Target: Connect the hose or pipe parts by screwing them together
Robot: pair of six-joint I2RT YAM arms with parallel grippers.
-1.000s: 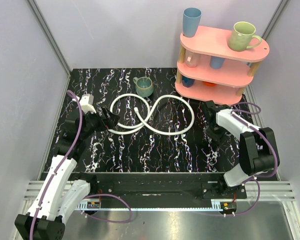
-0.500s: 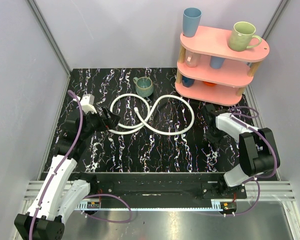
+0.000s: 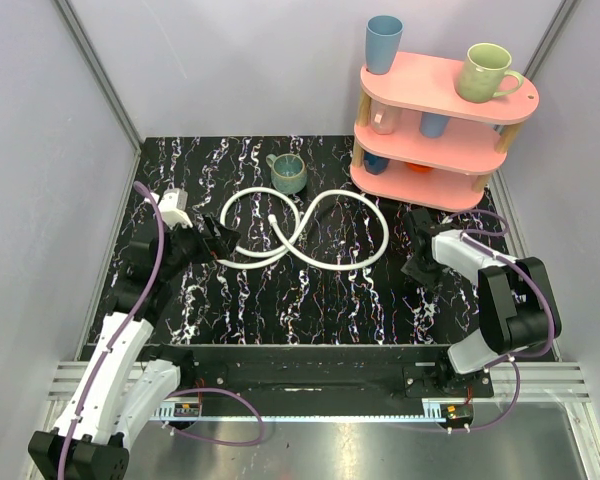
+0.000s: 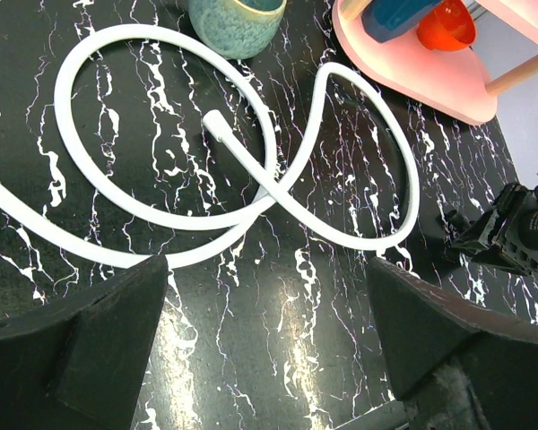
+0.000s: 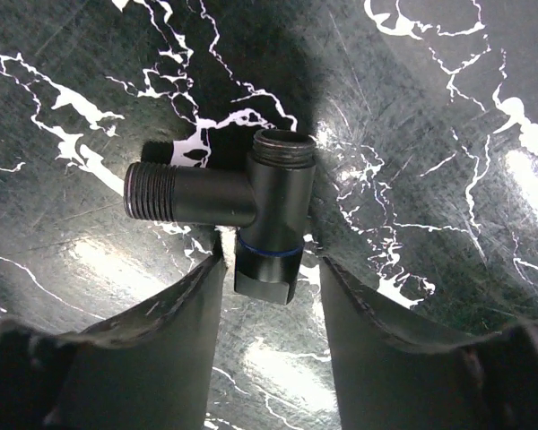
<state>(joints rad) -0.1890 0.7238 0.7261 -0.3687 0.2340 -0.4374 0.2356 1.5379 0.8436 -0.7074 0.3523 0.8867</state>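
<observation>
One white hose lies flat in overlapping loops across the middle of the black marbled counter (image 3: pixel 310 300). It forms a sideways figure eight, its long axis running left to right. One free hose end (image 4: pixel 213 119) sits inside the left loop and points toward the upper left of the left wrist view.

A dark T-shaped fitting (image 5: pixel 264 215) lies on the counter at the right side. Its threaded side arm points to the left of the right wrist frame, its open mouth to the top, and its blue-ringed stem to the bottom.

The right tool (image 5: pixel 269 264) straddles that stem, its jaws about half apart and close on both sides. Whether they actually pinch it cannot be told.

The left tool (image 4: pixel 267 269) hovers at the left loop's edge with its jaws spread wide, holding nothing.
</observation>
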